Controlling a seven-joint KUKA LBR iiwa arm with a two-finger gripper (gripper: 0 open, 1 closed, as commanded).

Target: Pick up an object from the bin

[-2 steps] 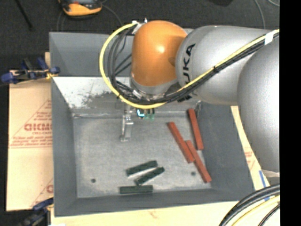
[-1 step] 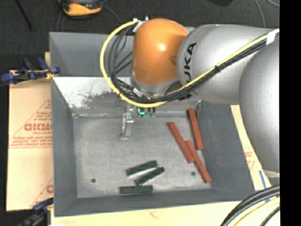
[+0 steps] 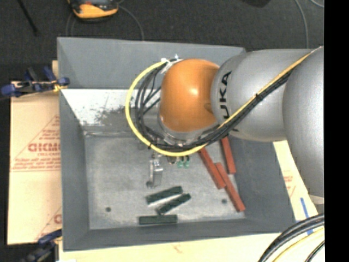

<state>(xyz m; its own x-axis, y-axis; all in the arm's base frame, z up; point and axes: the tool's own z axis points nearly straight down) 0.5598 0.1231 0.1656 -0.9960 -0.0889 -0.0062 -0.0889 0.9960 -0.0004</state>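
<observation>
The pincer [image 3: 156, 169] hung low inside the grey metal bin [image 3: 73, 162], near three dark green flat strips [image 3: 168, 197] lying close together toward the front wall. Whether it was wide or narrow could not be told. Long red flat sticks [image 3: 221, 173] lay apart at the right.

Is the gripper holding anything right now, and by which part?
Nothing seems held: the gripper hangs bare over the bin floor, apart from the green sticks and the red sticks.
</observation>
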